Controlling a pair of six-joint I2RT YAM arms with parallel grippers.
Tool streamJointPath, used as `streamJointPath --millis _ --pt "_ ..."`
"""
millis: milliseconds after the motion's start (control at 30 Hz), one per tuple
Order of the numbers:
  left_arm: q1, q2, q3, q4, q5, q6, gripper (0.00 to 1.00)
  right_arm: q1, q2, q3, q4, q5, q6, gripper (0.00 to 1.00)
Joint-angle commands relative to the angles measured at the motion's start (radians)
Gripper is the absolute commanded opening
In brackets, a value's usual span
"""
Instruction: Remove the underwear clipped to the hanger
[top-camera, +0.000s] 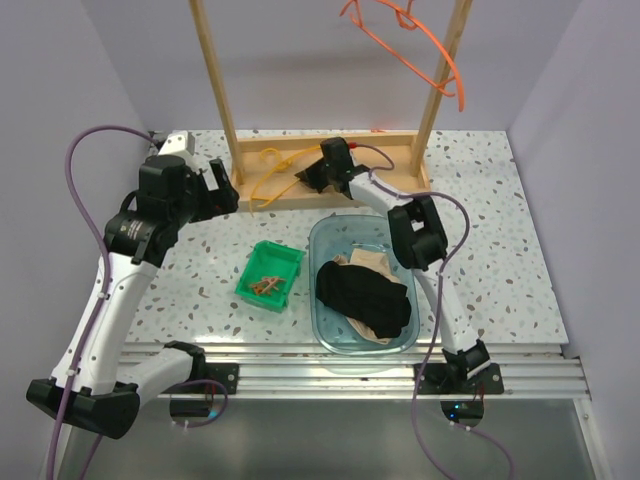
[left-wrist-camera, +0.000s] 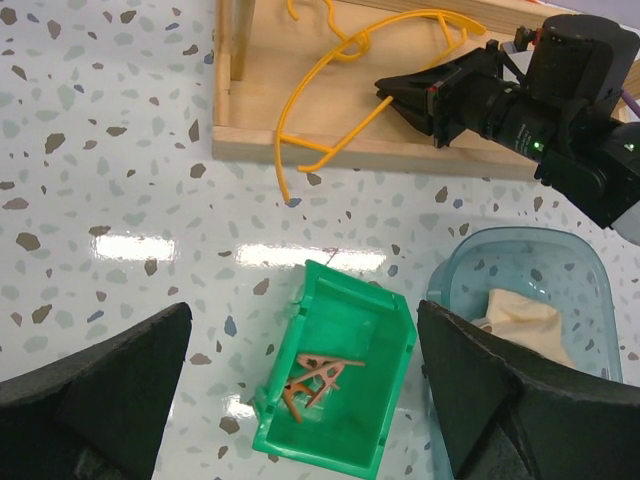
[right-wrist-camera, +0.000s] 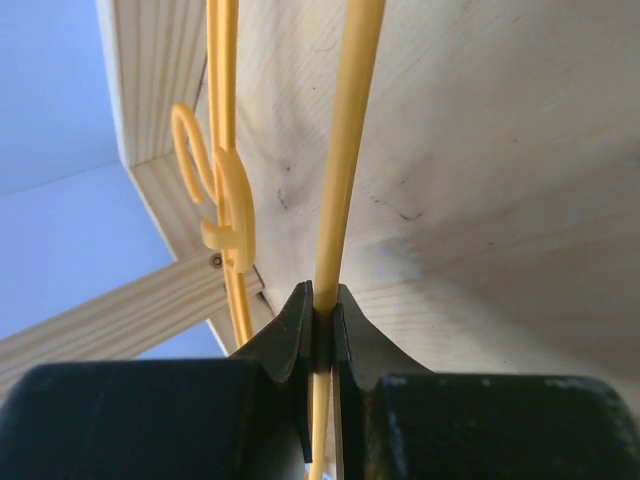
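Right gripper (right-wrist-camera: 320, 305) is pressed together on the thin wire of the yellow hanger (right-wrist-camera: 345, 150), pinching it. The hanger lies flat on the wooden rack base (right-wrist-camera: 480, 150), upper centre of the top view, with nothing clipped to it. Left gripper (top-camera: 222, 185) is spread wide and empty, hanging over the desk (top-camera: 200, 290) left of the rack base.

Black underwear (top-camera: 365, 295) sits bunched in the clear tub (top-camera: 325, 235) at lower centre, with beige underwear (top-camera: 365, 260) under it and poking out at the far and near sides. Both look off the hanger, so the task seems nearly done.

Cloth looks limp, light and soft, not fragile. It will drape and sag, so pinch a raised fold or the waistband edge, not a flat patch.

Green bin (top-camera: 285, 255), just left of the tub, holds a few brown clips (top-camera: 267, 287). An orange hanger (top-camera: 420, 45) hangs bare at the top of the frame.
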Motion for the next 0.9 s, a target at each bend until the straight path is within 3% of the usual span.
streamJointPath --millis 0,300,400,533,633,733,867 --pt "0.011 -0.003 0.05 0.004 0.02 0.026 0.98 -0.017 -0.156 -0.113 0.332 -0.035 0.031 0.0" --pt "0.016 0.023 0.098 0.019 0.062 0.043 0.99 -0.055 -0.399 -0.512 0.821 -0.074 0.18 0.0" --pt "0.022 0.025 0.102 0.022 0.098 0.056 1.0 -0.069 -0.468 -0.605 0.908 -0.11 0.231 0.0" --pt "0.037 0.025 0.098 0.034 0.289 0.076 1.0 -0.072 -0.557 -0.748 0.985 -0.179 0.263 0.0" --pt "0.037 -0.001 0.056 0.091 0.543 0.057 1.0 -0.072 -0.641 -0.873 1.05 -0.243 0.287 0.0" --pt "0.037 -0.017 0.001 0.145 0.644 0.037 1.0 -0.072 -0.708 -1.005 1.174 -0.298 0.353 0.0" --pt "0.036 -0.023 -0.054 0.192 0.751 0.021 1.0 -0.069 -0.797 -1.113 1.217 -0.344 0.35 0.0"
